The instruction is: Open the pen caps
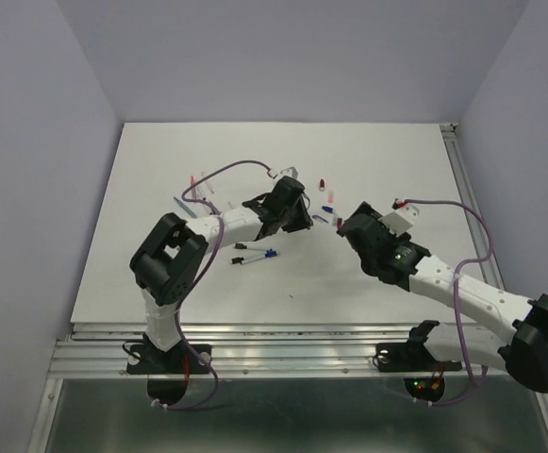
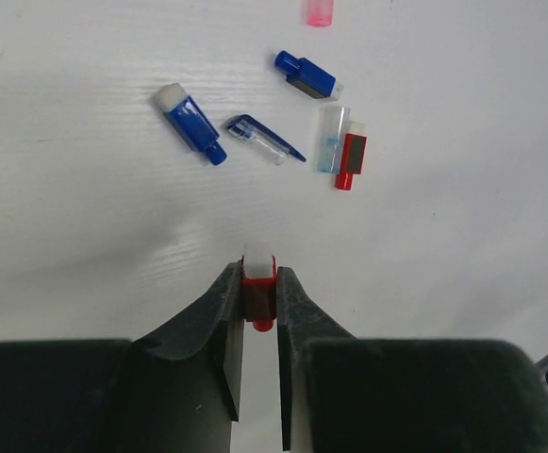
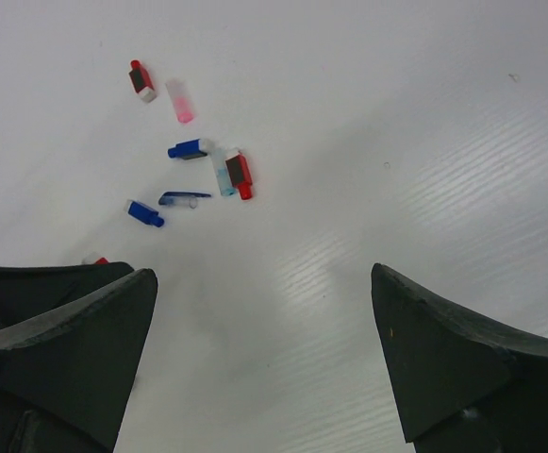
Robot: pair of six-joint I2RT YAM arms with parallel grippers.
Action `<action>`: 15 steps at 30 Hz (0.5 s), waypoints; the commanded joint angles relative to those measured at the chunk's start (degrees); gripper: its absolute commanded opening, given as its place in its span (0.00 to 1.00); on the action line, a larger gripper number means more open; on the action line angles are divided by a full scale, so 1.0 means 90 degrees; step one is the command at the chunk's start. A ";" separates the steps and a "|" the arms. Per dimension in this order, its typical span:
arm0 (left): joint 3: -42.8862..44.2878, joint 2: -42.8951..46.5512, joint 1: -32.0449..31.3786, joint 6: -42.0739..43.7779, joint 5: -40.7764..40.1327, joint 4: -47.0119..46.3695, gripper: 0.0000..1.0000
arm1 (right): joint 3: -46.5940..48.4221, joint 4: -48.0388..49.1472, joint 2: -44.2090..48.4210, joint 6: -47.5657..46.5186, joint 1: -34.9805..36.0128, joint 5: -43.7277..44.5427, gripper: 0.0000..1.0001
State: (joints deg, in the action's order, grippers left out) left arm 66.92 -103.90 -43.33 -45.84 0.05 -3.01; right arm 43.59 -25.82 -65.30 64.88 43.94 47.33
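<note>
No text, label, brand, number or sign is showing legibly in any view; the loose caps (image 2: 352,159), the red cap (image 2: 258,302) sitting in the left pincer (image 2: 258,274) and the surface (image 1: 368,151) are showing nothing readable

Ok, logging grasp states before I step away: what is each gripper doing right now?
Left gripper: shut on a red pen cap.
Right gripper: open, holding nothing.
</note>
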 commanded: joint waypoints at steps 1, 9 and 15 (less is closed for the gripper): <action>0.0884 -0.0466 -0.0185 0.0182 -0.0141 0.0323 0.03 | -0.0263 -0.0033 0.0467 0.0204 0.0010 0.0678 1.00; 0.1744 -0.1239 -0.0390 0.0123 -0.0377 0.0851 0.18 | -0.0654 0.0428 0.0878 -0.0129 0.0010 0.0708 1.00; 0.2329 -0.1658 -0.0469 0.0211 -0.0514 0.1173 0.37 | -0.0645 0.0340 0.0937 -0.0217 0.0010 0.0708 1.00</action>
State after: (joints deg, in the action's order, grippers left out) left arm 83.11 -118.10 -47.05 -45.25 -2.68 5.19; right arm 38.46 -24.82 -58.08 63.61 43.94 50.63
